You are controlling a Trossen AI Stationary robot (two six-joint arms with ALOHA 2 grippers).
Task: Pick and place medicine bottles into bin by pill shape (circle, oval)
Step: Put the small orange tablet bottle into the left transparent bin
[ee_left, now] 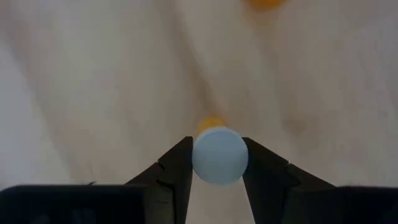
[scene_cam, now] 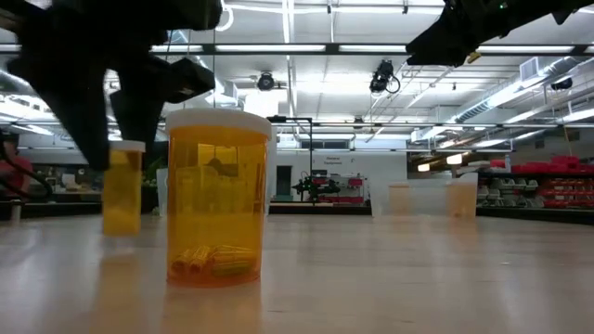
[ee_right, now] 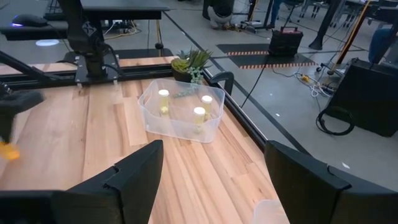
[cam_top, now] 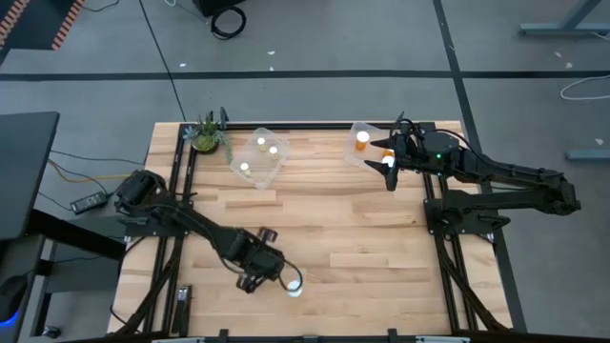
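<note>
A medicine bottle with a white cap and amber body stands upright between the fingers of my left gripper near the table's front edge. A second, larger amber bottle with oval pills in its bottom stands free on its base just to the right. My right gripper is open and empty, hovering at the near edge of the right clear bin, which holds two amber bottles. The left clear bin holds three bottles. My left gripper has the bottle's white cap pinched between its two fingers, one on each side of the round cap. The fingers come from above, pointing down. The bottle is upright; whether its base is on the table or just off it, I cannot tell.
A green potted plant stands at the far left corner beside the left bin. Black frame rails run along the table's left and right sides. Bare wood lies between the bins and the front edge.
</note>
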